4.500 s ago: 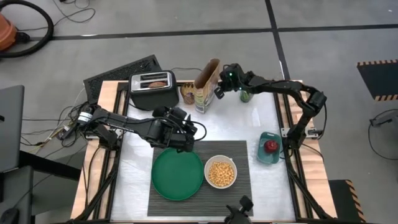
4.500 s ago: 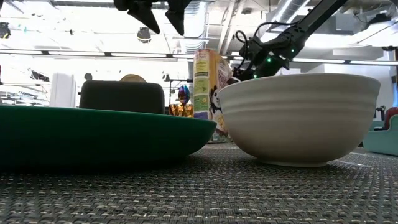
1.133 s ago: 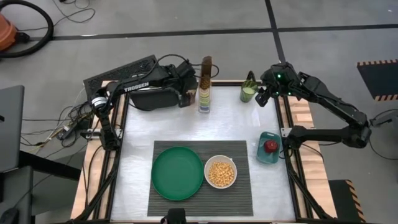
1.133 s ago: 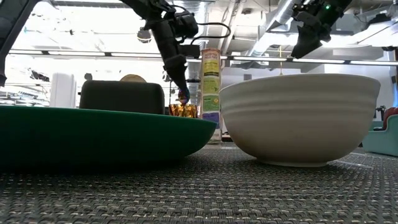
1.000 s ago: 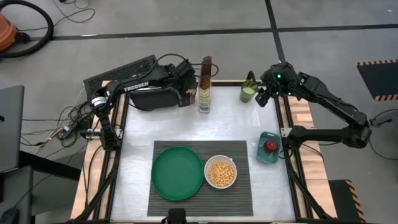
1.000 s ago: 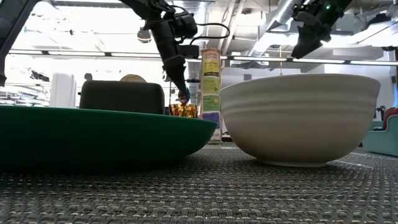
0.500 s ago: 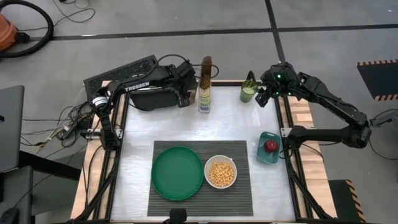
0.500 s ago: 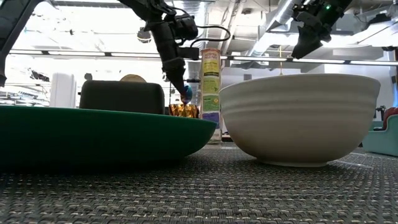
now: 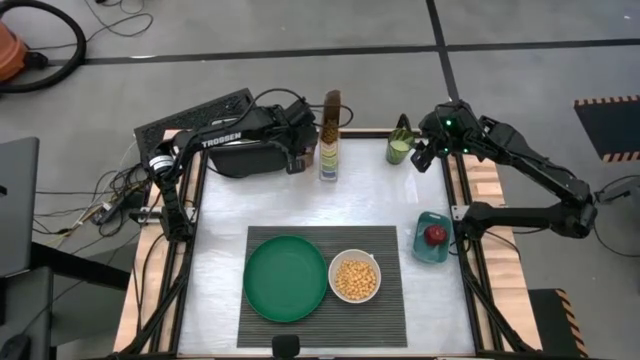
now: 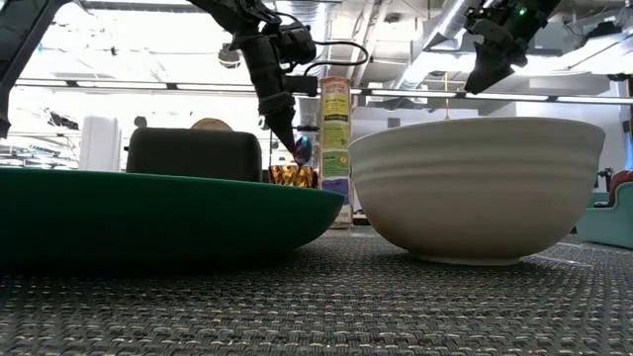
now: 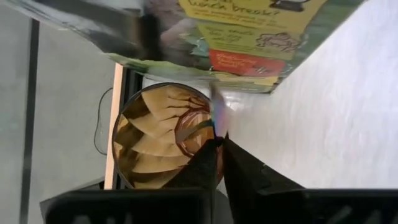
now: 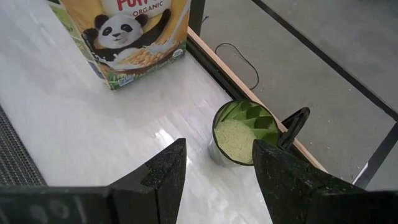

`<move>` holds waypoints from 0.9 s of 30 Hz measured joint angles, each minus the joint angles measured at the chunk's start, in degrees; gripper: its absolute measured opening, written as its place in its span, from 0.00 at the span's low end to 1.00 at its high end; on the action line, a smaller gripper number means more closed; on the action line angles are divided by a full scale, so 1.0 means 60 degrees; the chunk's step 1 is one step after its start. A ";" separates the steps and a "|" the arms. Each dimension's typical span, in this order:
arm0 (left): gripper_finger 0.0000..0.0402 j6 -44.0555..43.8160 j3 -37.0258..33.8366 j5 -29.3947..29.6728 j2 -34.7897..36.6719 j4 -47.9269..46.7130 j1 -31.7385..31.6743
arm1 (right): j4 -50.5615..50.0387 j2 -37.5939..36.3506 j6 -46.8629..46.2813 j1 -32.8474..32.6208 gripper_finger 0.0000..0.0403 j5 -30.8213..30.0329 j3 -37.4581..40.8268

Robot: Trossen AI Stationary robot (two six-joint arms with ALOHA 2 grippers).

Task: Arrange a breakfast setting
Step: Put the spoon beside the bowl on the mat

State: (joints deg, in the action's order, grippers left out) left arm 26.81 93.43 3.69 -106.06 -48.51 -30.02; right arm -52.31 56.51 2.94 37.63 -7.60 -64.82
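Just then my left claw [image 10: 295, 141] hung at the far edge of the table, between the black toaster [image 10: 193, 153] and the cereal box [image 9: 329, 135]. It reached down to just above the mouth of a small gold pleated cup [image 11: 149, 137]. Its two fingers were pinched together at the upturned head of the purple-and-blue spoon [image 10: 303, 150], which stood in that cup with its long axis close to upright and its upper end between my fingertips. Because of that, I judged the way out was straight up along the handle, since a sideways pull could drag the cup over or knock the box just beside it. From my grip, the setting lay toward the near edge: the dark ribbed placemat [image 9: 390, 290], carrying the green plate [image 9: 285, 278] and, touching it on the right, the white bowl [image 10: 475, 188] of yellow cereal [image 9: 355, 279]. My left arm was plainly the nearer one to the spoon. My right claw [image 12: 217, 146] waited spread open above a green cup [image 12: 242, 134] at the far right corner, well apart from all this.
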 joint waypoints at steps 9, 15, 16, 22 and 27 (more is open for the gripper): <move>0.02 -0.0160 0.0000 0.0175 0.0004 -0.0008 -0.0044 | 0.0004 0.0000 0.0000 0.0000 0.52 0.0000 0.0000; 0.12 -0.0131 0.0000 0.0609 0.0007 -0.0010 -0.0044 | 0.0004 0.0000 0.0003 0.0000 0.52 0.0000 0.0000; 0.16 -0.0122 0.0000 0.0607 0.0007 -0.0010 -0.0044 | 0.0004 0.0000 0.0003 0.0000 0.52 0.0000 0.0000; 0.42 0.0030 0.0000 0.0600 0.0011 -0.0070 0.0083 | 0.0004 0.0000 0.0004 0.0000 0.52 0.0004 0.0000; 0.62 0.0024 0.0155 0.0319 0.0011 -0.0269 0.0287 | 0.0004 0.0000 0.0012 0.0000 0.52 0.0004 0.0000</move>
State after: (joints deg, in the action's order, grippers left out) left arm 26.95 94.36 5.61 -106.00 -50.13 -28.30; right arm -52.29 56.51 3.01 37.63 -7.57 -64.82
